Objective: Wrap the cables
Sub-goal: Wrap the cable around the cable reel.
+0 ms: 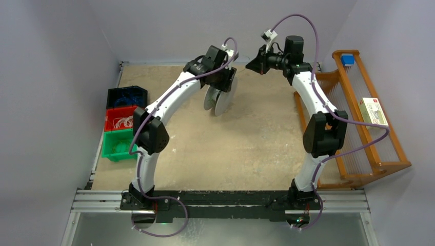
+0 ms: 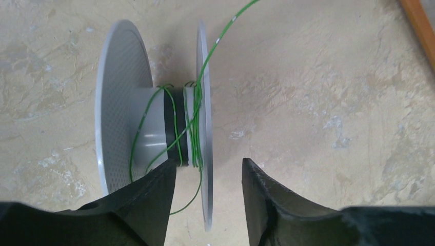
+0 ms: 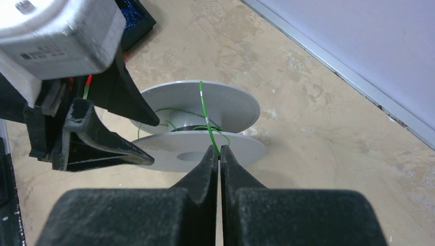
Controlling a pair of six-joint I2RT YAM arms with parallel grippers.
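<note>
As right gripper pinches the cable, its tip sticks out.

Green cable with white marks, pale grey spool with a black hub band, mottled beige table

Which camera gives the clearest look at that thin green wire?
The left wrist view: the green wire loops loosely around the spool in close-up. The right wrist view shows a short stretch pinched in the right gripper. In the top view it shows only faintly.
</note>
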